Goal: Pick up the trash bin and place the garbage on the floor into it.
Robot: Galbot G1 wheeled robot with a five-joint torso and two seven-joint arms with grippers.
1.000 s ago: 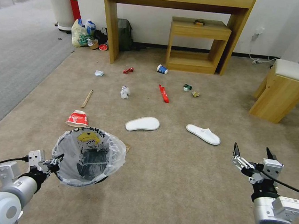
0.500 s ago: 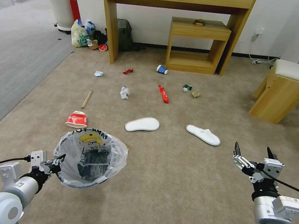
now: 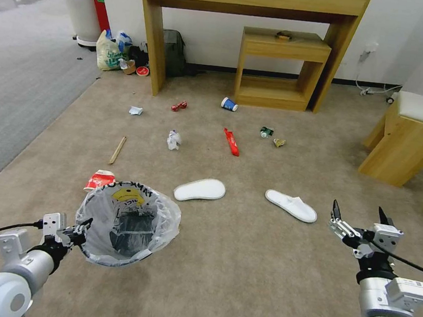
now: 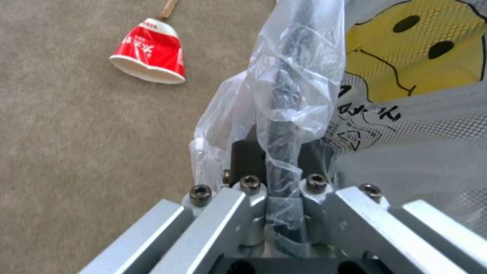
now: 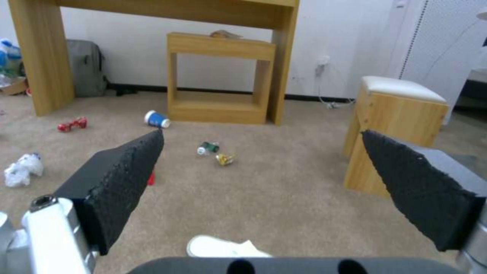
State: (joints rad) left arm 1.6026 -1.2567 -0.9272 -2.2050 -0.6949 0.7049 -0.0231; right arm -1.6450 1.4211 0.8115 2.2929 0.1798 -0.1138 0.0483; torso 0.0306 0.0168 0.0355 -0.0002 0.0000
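My left end effector [image 3: 83, 227] is clenched on the rim of the small round black bag-lined trash bin [image 3: 126, 224], at 7 o'clock. Red-white paper cup [image 3: 99, 180] lies just beyond. Right end effector [image 3: 359, 217], 4 o'clock, released.

The small round black trash bin [image 3: 126, 227], lined with a crinkly translucent bag printed with a yellow face, hangs above the beige short-pile carpet floor [image 3: 242, 260], clamped at its rim by the left gripper [image 3: 81, 229]. Just beyond it lies a crushed red-and-white paper cup [image 3: 99, 179] on its side. Two white slippers [image 3: 200, 189] lie flat mid-floor; farther off sit a wooden stick [image 3: 117, 150], crumpled white paper [image 3: 173, 139], a red wrapper [image 3: 231, 142], a blue cup [image 3: 228, 104] and a green crushed bottle [image 3: 266, 131].
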